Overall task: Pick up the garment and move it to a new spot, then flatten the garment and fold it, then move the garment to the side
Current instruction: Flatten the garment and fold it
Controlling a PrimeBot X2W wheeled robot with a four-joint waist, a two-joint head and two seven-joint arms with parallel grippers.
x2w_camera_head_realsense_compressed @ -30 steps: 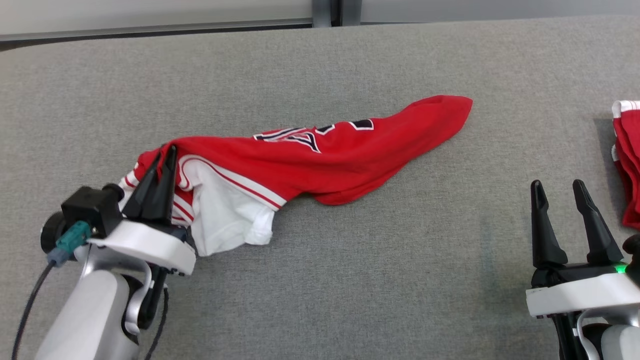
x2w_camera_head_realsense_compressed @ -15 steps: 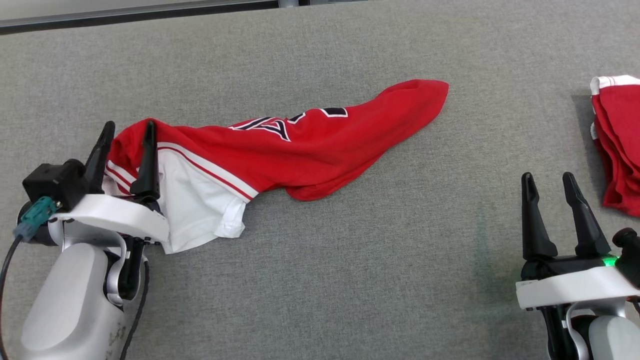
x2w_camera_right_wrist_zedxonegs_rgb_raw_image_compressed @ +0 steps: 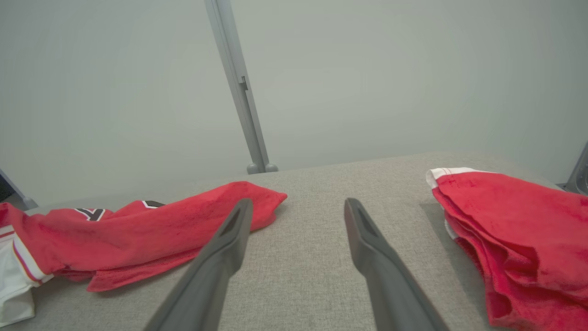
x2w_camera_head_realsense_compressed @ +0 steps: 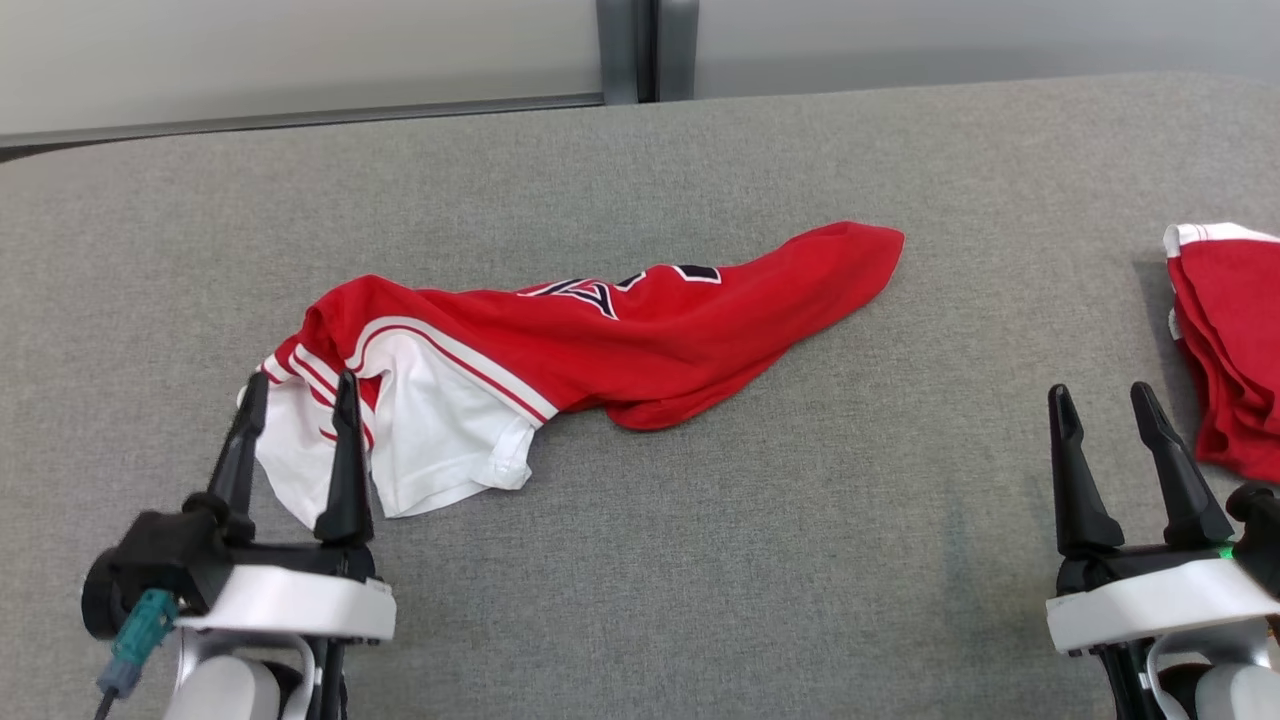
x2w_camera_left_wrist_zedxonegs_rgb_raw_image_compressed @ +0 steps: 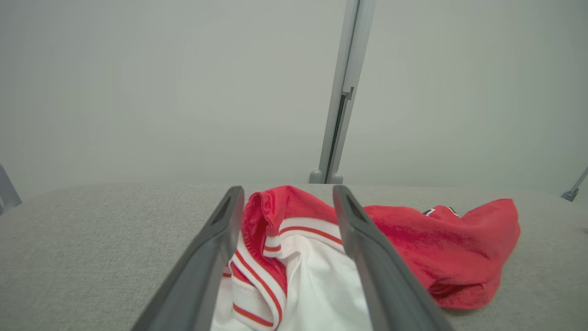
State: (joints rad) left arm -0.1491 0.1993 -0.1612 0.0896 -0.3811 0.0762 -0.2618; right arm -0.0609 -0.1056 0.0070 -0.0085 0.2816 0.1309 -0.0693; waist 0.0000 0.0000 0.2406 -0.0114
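The left pincer (x2w_camera_head_realsense_compressed: 302, 380) sits at the near left of the grey desk (x2w_camera_head_realsense_compressed: 700, 560), its two dark fingers spread wide and pointing away from the robot. It grips nothing. The fingers stand on either side of the near end of the garment (x2w_camera_head_realsense_compressed: 640, 330). In the left wrist view the striped cuff and white cloth lie in the gap between them, and it cannot be told whether the fingers touch the cloth.

The right pincer (x2w_camera_head_realsense_compressed: 1099, 390) is at the near right, also spread wide and empty, over bare desk and well apart from the garment.

Just beyond the left pincer lies the garment's white sleeve (x2w_camera_head_realsense_compressed: 440, 440), edged with red and white stripes and rumpled on the desk. From there the red body stretches away to the right in a long, bunched, uneven strip across the middle of the desk. Dark lettering (x2w_camera_head_realsense_compressed: 590, 295) with white edging shows partly along its top fold. The strip narrows to a rounded red end at its far right.

A second red cloth (x2w_camera_head_realsense_compressed: 1225, 340) with a white edge lies in layers at the right border of the desk, just beyond and to the right of the right pincer, apart from the garment.

Past the desk's far edge stands a pale wall (x2w_camera_head_realsense_compressed: 300, 50) with a grey upright post (x2w_camera_head_realsense_compressed: 635, 50).
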